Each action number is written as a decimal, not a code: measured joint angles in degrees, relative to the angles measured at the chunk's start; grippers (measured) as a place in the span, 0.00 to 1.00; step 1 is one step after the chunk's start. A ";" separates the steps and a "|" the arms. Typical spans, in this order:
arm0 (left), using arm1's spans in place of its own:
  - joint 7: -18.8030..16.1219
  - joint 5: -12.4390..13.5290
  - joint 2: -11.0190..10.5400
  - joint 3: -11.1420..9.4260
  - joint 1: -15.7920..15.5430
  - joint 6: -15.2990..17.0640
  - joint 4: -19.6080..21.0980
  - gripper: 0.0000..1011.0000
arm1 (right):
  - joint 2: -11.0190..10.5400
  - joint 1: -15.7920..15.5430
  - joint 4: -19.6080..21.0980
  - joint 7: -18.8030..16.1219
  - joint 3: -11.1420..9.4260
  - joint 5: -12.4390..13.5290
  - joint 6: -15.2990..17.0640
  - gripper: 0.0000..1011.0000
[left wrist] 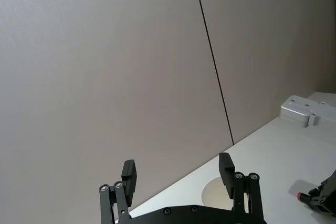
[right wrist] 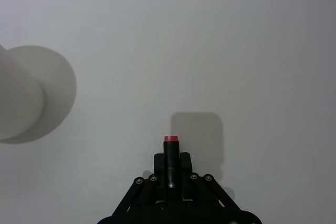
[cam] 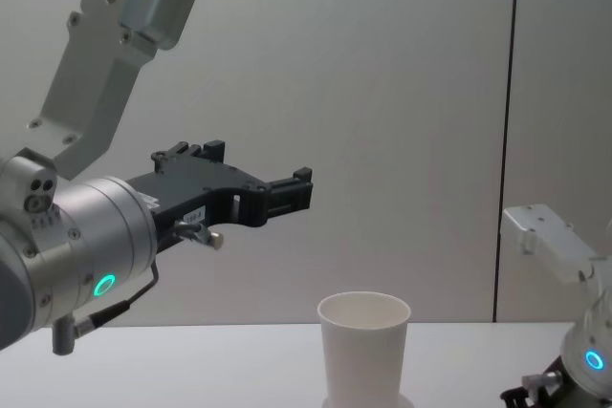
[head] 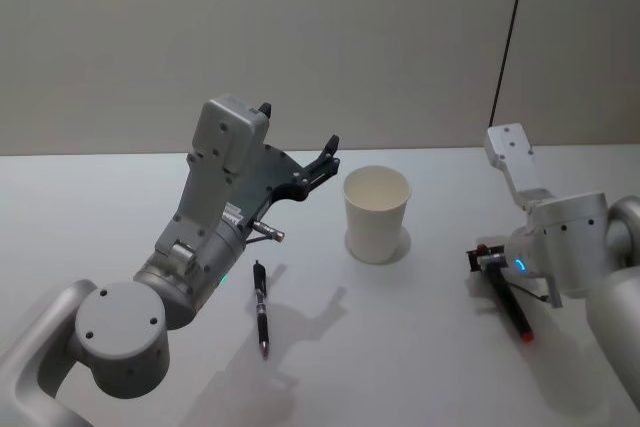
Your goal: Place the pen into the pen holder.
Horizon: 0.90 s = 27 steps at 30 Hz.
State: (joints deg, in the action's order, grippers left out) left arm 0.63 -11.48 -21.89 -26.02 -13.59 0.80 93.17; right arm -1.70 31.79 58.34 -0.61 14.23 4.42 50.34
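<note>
Fingers of the left gripper are spread wide and empty. They are raised well above the white table, just left of the cup, and aimed toward the far wall. Below that arm a slim dark pen with a reddish near tip is seen lying flat, its long axis running near to far. At the middle stands the pen holder, a plain white tapered paper cup with a rolled rim, upright with its mouth open. On the right, low at the table, the right gripper is clamped narrowly on a black pen with red ends. That pen is held nearly flat, well apart from the cup. Its long axis runs from far-left to near-right, and one red end pokes past the fingertips toward the far side. Grasping is judged to be the step in hand. What is called for next is a lift, a carry leftward over the rim, and a tilt of the pen toward vertical so that one end can be lowered into the mouth.
</note>
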 joint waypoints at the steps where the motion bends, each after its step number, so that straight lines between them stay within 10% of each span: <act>1: 0.00 0.00 0.00 0.00 0.00 0.00 0.00 0.99 | 0.09 0.15 -0.33 0.05 -0.06 -0.01 -0.15 0.16; 27: 0.00 0.00 0.00 0.00 0.00 0.00 0.00 0.99 | -0.77 -2.12 5.95 -1.80 -1.12 -1.07 -6.19 0.16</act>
State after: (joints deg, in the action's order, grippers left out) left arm 0.63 -11.48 -21.89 -26.02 -13.59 0.80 93.18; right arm -2.47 29.67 64.29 -2.41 13.10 3.35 44.15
